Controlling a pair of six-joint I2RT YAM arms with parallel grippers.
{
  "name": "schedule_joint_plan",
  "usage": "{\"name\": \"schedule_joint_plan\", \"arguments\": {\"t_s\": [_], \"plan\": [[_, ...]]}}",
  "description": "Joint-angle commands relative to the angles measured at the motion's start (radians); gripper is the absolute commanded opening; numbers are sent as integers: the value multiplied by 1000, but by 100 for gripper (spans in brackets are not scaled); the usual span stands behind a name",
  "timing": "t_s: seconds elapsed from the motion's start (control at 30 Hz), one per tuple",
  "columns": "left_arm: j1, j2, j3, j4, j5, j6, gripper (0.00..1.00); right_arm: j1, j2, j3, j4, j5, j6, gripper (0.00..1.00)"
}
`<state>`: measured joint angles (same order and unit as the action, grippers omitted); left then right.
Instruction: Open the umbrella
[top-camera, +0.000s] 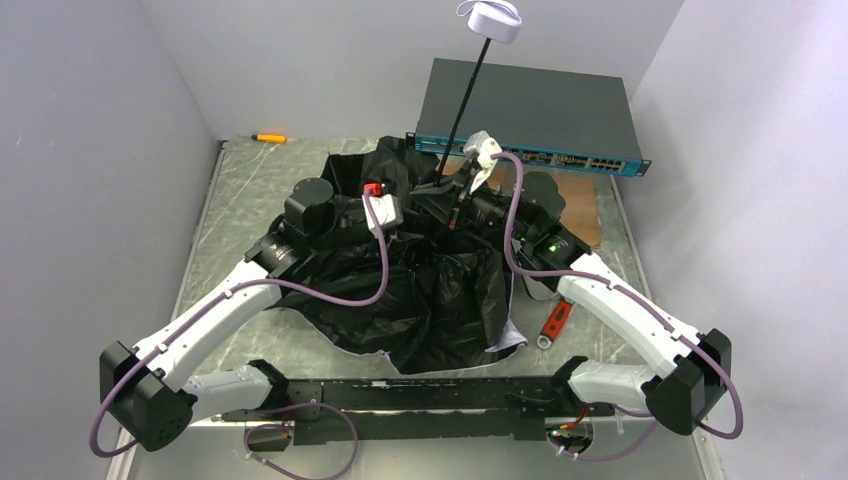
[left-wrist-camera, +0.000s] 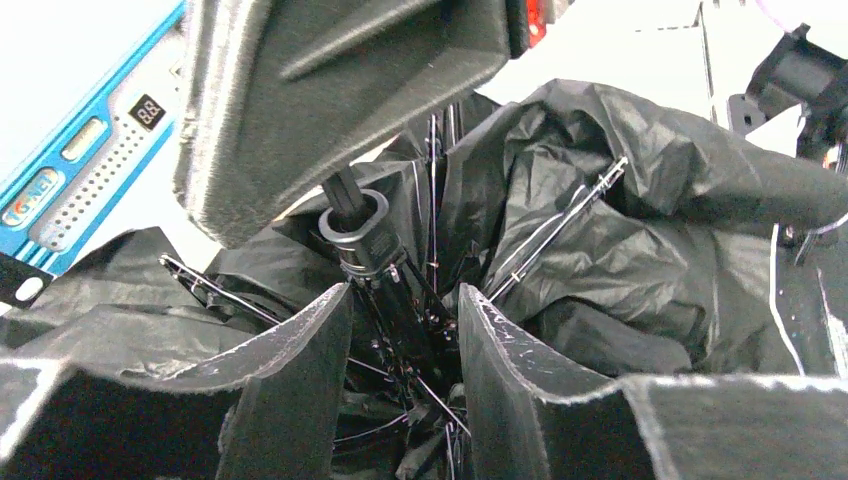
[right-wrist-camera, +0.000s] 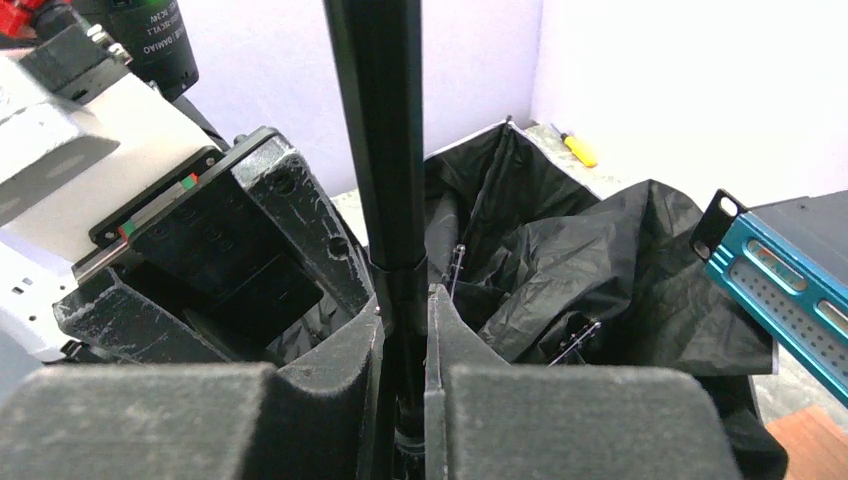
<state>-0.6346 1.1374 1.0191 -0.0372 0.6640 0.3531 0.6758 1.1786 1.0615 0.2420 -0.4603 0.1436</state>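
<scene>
The umbrella (top-camera: 440, 290) lies in the middle of the desk (top-camera: 260, 165), between the two arms, and it is not opened: its canopy (top-camera: 345, 275) is a crumpled heap with the black face up, and only a small white part shows at the near edge. The thin black shaft (top-camera: 470, 90) rises out of the heap and leans toward the back, and the small pale handle (top-camera: 493, 20) is at its top end, seen in front of the rear wall in the top view. The right hand (right-wrist-camera: 405, 300) is clenched on the shaft, with both fingers pressed against it from the two sides, low down near the canopy. The left hand (left-wrist-camera: 405, 300) is released: its fingers (left-wrist-camera: 300, 380) stand apart on either side of the lower shaft, just under a black ring (left-wrist-camera: 355, 225) that sits around the shaft, and thin metal ribs (left-wrist-camera: 560, 225) spread out among the black folds. The two hands are very close to each other. Behind the umbrella a flat dark grey box (top-camera: 530, 105) with a teal front stands at the back of the desk. A small yellow tool (top-camera: 268, 137) lies in the far left corner, and a red-handled tool (top-camera: 556, 322) lies beside the right arm.
</scene>
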Motion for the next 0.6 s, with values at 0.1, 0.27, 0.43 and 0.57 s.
{"name": "schedule_joint_plan", "arguments": {"t_s": [0.1, 0.27, 0.43, 0.57], "plan": [[-16, -31, -8, 225, -14, -153, 52, 34, 8, 64, 93, -33, 9, 0], [-19, -59, 5, 245, -52, -150, 48, 40, 10, 64, 76, -37, 5, 0], [-19, -55, 9, 246, -71, -189, 43, 56, 20, 74, 83, -41, -3, 0], [-21, -68, -9, 248, -78, -213, 46, 57, 24, 76, 85, -40, 2, 0]]}}
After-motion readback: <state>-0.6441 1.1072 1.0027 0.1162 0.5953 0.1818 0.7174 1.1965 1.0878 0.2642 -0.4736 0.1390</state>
